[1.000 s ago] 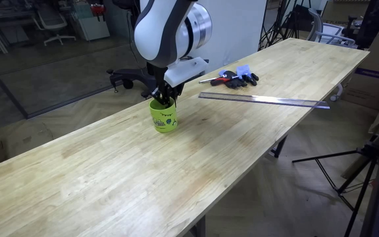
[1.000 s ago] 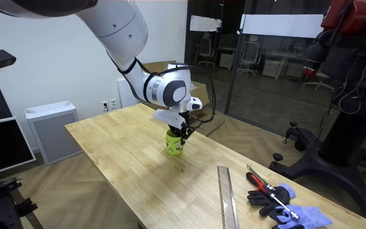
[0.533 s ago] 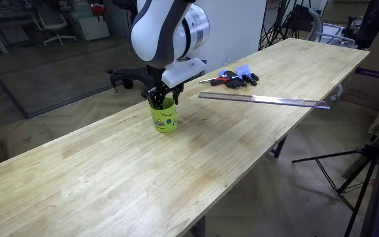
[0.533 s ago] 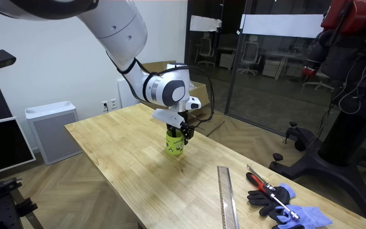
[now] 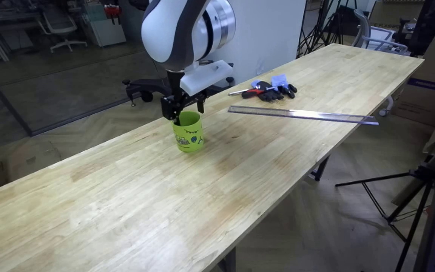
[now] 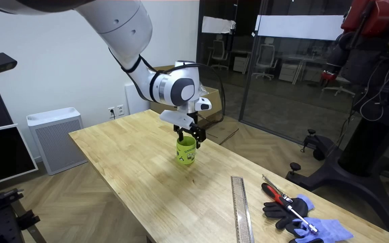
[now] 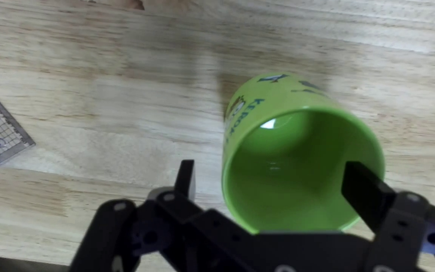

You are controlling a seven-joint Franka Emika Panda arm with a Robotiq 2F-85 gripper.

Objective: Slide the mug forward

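The lime-green mug (image 5: 189, 138) stands upright on the wooden table, dark printed figures on its side; it shows in both exterior views, here too as the mug (image 6: 185, 153). My gripper (image 5: 189, 114) is just above it with its fingers spread wide. Seen from the wrist, the gripper (image 7: 270, 164) has one finger (image 7: 368, 192) over the mug's opening near the rim, while the opposite finger (image 7: 185, 177) is outside the wall. Between them the mug (image 7: 296, 151) looks hollow and bare inside. How deep the first finger reaches, I cannot tell.
A clear ruler with a metal edge (image 6: 242, 209) lies across the table, its tip also in the wrist view. Beyond it are black and blue gloves (image 6: 329, 229) and a red-handled tool (image 6: 272, 192). The table's long edge (image 5: 127, 136) runs close behind the mug.
A second ago the fingers were close together at the mug's rim; they have spread apart. The gripper has risen a little, with a slight sideways shift. The mug has not visibly moved.
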